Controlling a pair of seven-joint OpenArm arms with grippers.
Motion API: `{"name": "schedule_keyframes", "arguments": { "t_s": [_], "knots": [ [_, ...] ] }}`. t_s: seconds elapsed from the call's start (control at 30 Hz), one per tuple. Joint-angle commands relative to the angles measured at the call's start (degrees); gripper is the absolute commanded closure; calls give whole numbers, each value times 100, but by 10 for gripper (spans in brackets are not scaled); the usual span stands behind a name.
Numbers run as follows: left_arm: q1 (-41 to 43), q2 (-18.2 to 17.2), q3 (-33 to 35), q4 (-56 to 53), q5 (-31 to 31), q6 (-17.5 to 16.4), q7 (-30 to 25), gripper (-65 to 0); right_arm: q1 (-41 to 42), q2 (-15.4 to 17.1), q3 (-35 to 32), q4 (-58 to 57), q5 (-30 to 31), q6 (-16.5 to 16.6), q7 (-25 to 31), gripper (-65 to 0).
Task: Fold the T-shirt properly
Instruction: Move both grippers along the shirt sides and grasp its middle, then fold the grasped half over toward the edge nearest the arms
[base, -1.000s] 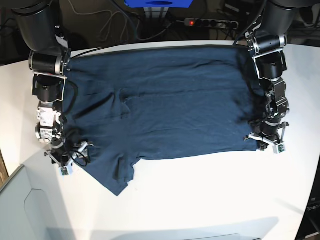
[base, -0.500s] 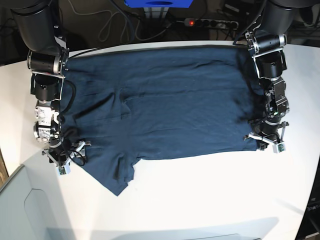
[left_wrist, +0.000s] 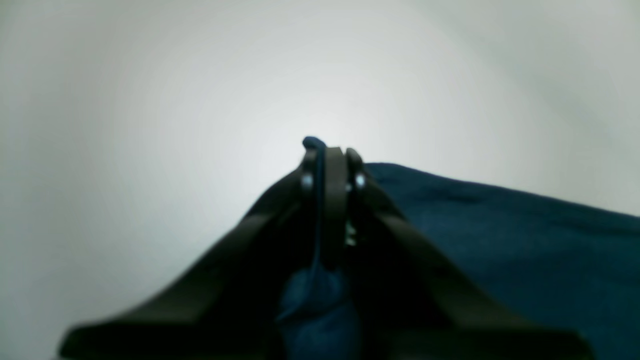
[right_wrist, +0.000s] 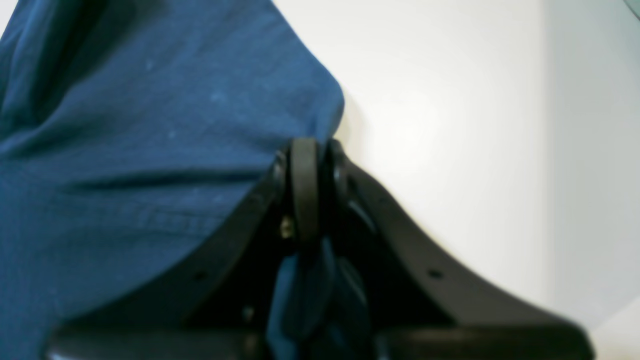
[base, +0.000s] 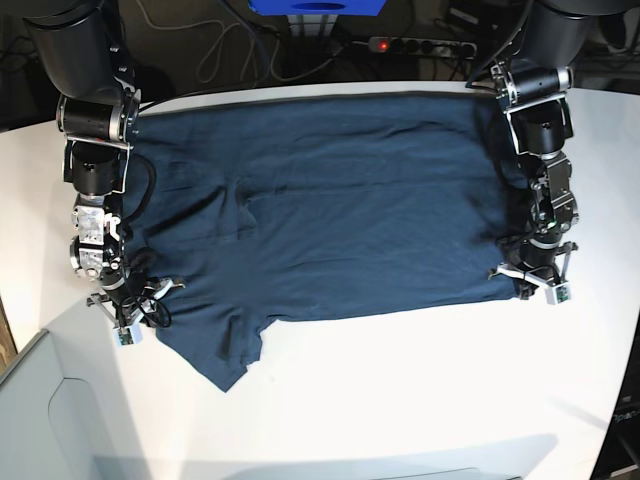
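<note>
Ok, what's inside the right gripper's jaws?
A pinched fold of the T-shirt sits in the shut right gripper, blue cloth bunched behind the fingertips. How much cloth is caught is hidden.

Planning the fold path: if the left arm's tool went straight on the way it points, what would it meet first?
Probably nothing soon: the left tool, shut on the T-shirt edge, points out over bare white table. The way looks free in the wrist view, though depth is unclear.

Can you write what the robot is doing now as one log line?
left pincer: shut on T-shirt | right pincer: shut on T-shirt | T-shirt: spread on table
</note>
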Motion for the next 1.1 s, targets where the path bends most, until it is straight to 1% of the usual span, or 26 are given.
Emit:
{"name": "schedule_keyframes", "arguments": {
  "t_s": [0.0,0.07,0.17,0.3,0.37,0.43,0.5,0.6,0.77,0.9,1.07],
  "knots": [
    [-21,-35,-13,6,60,20,295,0,118,66,17,264,-26,-15,-26,-2],
    [-21,-35,-13,77,60,11,304,0,-41,57,26,651,-26,-15,-43,-2],
    [76,-35,-22,604,60,11,339,0,-304,57,26,1240,-26,-15,-52,-2],
    [375,-35,-31,1492,51,11,796,0,-603,31,35,1750,-18,-15,-52,-2],
    [498,-26,-31,1879,42,11,919,0,-753,13,35,2031,-18,-15,-43,-2],
    [665,18,-31,2231,42,11,928,0,-928,4,61,2374,-18,-15,-43,-2],
    [823,53,-31,2530,42,11,928,0,-1139,-22,237,2735,-18,-15,-43,-2],
    [1034,53,-48,2837,42,11,928,0,-1386,-154,510,3201,-18,-15,-43,-2],
    [1254,97,-400,3119,42,-6,954,0,-1790,-180,677,3702,-18,-15,-43,-1],
    [1368,106,-690,3435,42,-42,1341,0,-2150,-180,677,4150,-18,-15,-43,-1],
    [1553,220,-848,3936,42,-42,1605,0,-2511,-189,677,4634,-18,-15,-43,-1]
  ]
}}
